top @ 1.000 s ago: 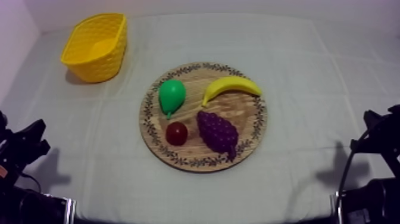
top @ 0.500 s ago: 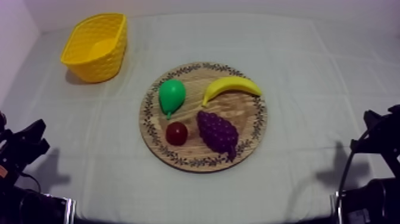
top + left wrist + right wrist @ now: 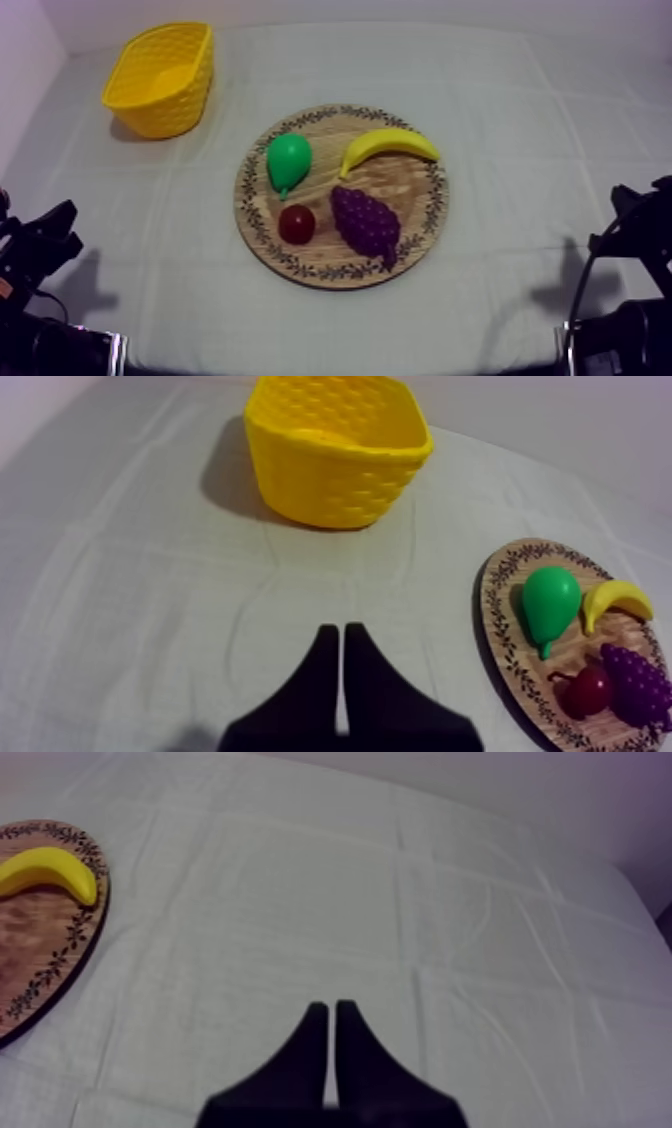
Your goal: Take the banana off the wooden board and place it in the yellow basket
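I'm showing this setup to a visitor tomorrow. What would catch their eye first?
The round wooden board at the centre, carrying a yellow banana, a green pear, purple grapes and a small red fruit. Next comes the bright yellow basket at the far left. The left gripper and right gripper rest shut at the near sides.

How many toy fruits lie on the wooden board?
4: pear and banana on the board's far half, small red fruit and grapes on its near half. None seems hidden.
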Controlling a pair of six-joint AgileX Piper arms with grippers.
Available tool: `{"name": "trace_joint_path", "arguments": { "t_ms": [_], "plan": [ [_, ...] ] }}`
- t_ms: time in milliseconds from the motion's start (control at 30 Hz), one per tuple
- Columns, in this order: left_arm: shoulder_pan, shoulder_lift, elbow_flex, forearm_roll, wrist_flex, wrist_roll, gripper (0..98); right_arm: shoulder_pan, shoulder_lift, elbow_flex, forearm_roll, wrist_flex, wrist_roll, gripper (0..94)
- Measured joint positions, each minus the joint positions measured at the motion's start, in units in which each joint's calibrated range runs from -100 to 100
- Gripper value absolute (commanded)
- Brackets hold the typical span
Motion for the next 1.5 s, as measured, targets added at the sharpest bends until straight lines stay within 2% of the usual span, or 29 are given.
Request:
{"name": "trace_joint_path", "arguments": {
  "t_ms": [200,333,567,733,867,1067,1333,1500],
  "plan": [
    [-0.2,0.0,0.0,0.07,0.0,0.0,0.2,0.0,0.0,0.0,0.0,0.0,0.0,0.4],
    [-0.3,0.7,0.5,0.79,-1.7,-0.6,0.2,0.0,0.0,0.0,0.0,0.0,0.0,0.4],
    [-0.1,6.6,-2.0,2.45,-5.2,-2.7,0.3,0.0,0.0,0.0,0.0,0.0,0.0,0.4],
    [0.7,12.8,-8.1,2.45,-4.9,-4.2,0.3,0.0,0.0,0.0,0.0,0.0,0.0,0.4],
    [2.6,19.7,-14.9,2.14,-5.0,-5.9,0.3,0.0,0.0,0.0,0.0,0.0,0.0,0.4],
    [6.0,31.3,-25.7,2.45,-8.3,-9.1,0.4,0.0,0.0,0.0,0.0,0.0,0.0,0.4],
    [11.9,47.7,-41.7,1.92,-6.3,-12.9,0.4,0.0,0.0,0.0,0.0,0.0,0.0,0.4],
    [15.9,57.0,-51.0,-0.11,-3.7,-12.4,0.4,0.0,0.0,0.0,0.0,0.0,0.0,0.4]
  ]
}}
